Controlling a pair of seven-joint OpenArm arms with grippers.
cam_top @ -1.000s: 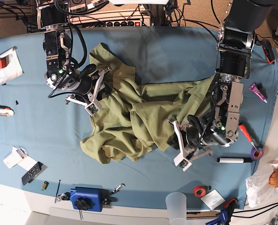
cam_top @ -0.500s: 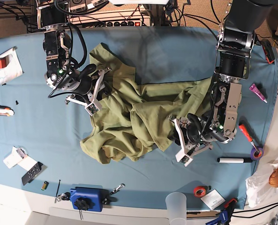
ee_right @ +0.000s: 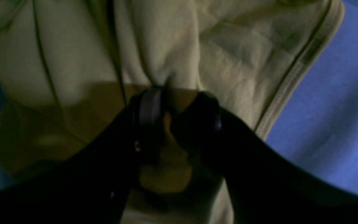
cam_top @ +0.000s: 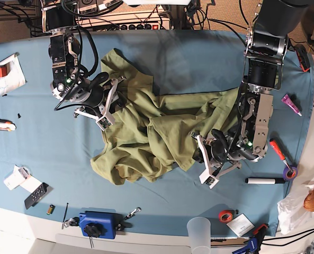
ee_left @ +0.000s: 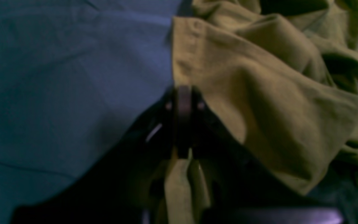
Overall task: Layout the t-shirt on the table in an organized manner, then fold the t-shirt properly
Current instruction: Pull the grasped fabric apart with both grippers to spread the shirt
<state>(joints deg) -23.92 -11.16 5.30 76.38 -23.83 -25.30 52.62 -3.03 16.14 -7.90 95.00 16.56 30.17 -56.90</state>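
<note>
The olive-green t-shirt (cam_top: 157,132) lies crumpled in a heap in the middle of the teal table (cam_top: 199,58). My left gripper (cam_top: 203,161) is at the heap's front right edge. In the left wrist view it (ee_left: 183,93) is shut on a fold of the t-shirt (ee_left: 259,93), with the table cloth (ee_left: 57,77) to its left. My right gripper (cam_top: 108,103) is at the heap's back left. In the right wrist view it (ee_right: 169,102) is part open over bunched fabric of the t-shirt (ee_right: 166,46) beside a ribbed hem, above the table (ee_right: 337,109).
A white packet (cam_top: 6,74) lies at the far left. A black remote (cam_top: 37,194), a blue tool (cam_top: 98,225) and a clear cup (cam_top: 200,233) line the front edge. A marker (cam_top: 262,181), a red screwdriver (cam_top: 277,150) and tape rolls (cam_top: 290,173) lie at the right.
My left gripper has closed, with the shirt's edge in it. The right arm has not moved.
</note>
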